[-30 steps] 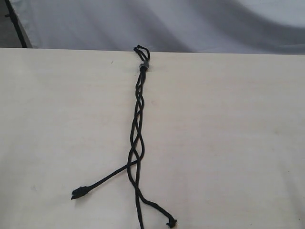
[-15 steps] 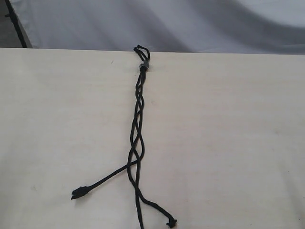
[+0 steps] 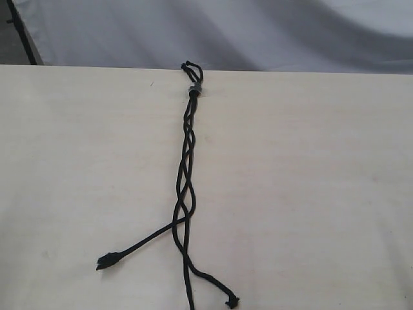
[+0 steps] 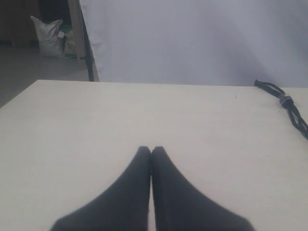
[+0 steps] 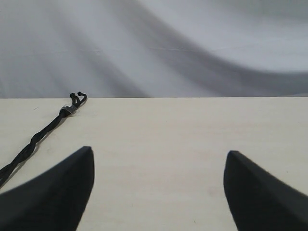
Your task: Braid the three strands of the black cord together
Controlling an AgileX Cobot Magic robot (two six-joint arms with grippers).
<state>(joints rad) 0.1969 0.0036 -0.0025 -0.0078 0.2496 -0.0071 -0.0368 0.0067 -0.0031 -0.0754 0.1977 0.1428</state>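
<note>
The black cord (image 3: 185, 169) lies down the middle of the pale table (image 3: 310, 194), its knot and short loop (image 3: 192, 72) at the far edge. Its three strands are crossed over one another along the upper length. Below that they part: one ends in a knotted tip at the left (image 3: 105, 261), one at the lower right (image 3: 231, 301), and one runs off the bottom of the exterior view. Neither gripper shows in the exterior view. My left gripper (image 4: 151, 150) is shut and empty above bare table, the cord's loop (image 4: 284, 101) far off to one side. My right gripper (image 5: 160, 159) is open and empty, the cord (image 5: 45, 130) beside it.
A grey-white cloth backdrop (image 3: 258, 32) hangs behind the table's far edge. A dark post (image 3: 22, 35) stands at the back left corner. In the left wrist view a white sack (image 4: 48, 36) sits on the floor beyond the table.
</note>
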